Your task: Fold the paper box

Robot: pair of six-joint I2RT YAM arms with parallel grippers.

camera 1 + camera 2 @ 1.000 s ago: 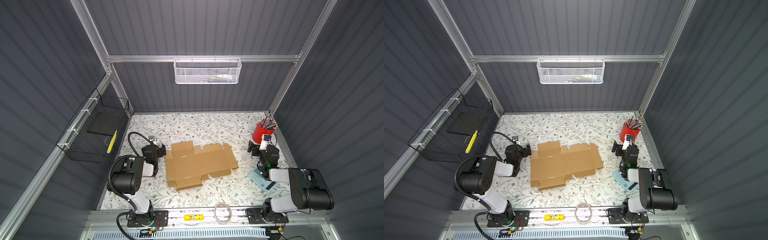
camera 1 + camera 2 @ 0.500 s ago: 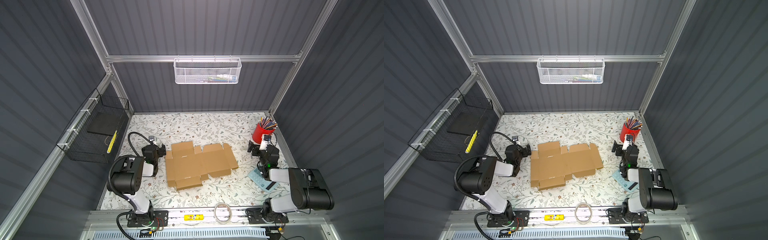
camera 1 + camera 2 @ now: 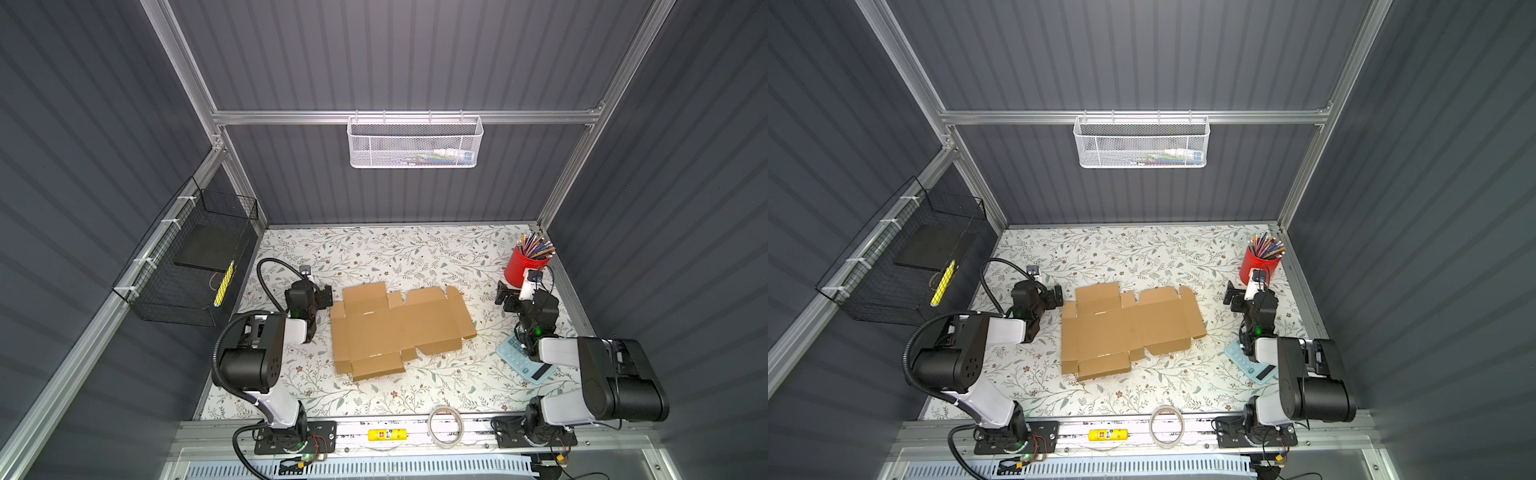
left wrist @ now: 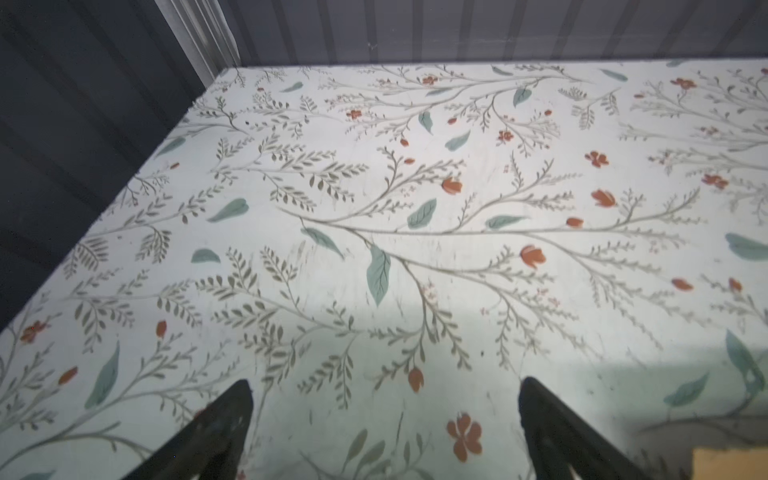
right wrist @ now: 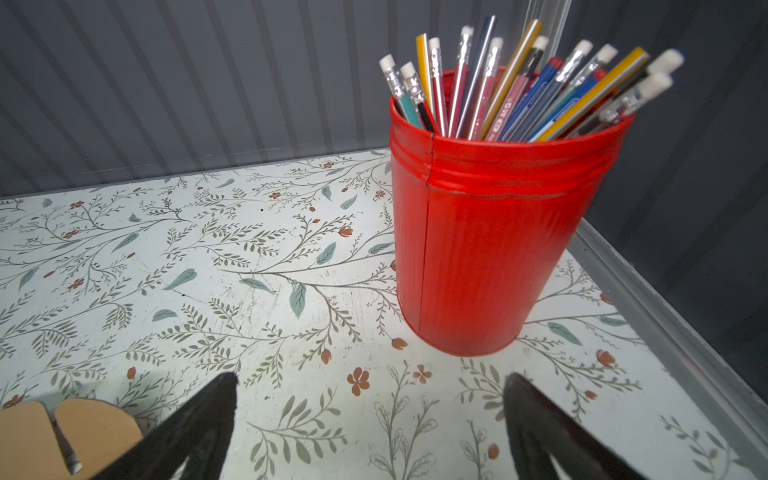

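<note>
Seeing the paper box [image 3: 399, 332] lying flat and wholly unfolded near the middle of the floral tabletop [image 3: 374, 249], with panels, flaps and tabs all spread out and nothing raised, as far as both top views are showing. Finding the left end effector [image 4: 385, 388] standing with jaws wide apart and gripping nothing, sitting low just beside the sheet's left edge, with only a cardboard corner peeking in at the rim of the left wrist view. Finding the right end effector [image 5: 372, 380] likewise gaping and empty, waiting off the sheet's right side without touching it, close to the red pencil cup [image 5: 498, 232] and facing it. Judging the task as barely begun — no crease bent, no wall lifted, no tab tucked. Leaving practically everything to do: taking hold of the cardboard, raising the side walls, folding the flaps inward, tucking the tabs and closing the lid over the top.
</note>
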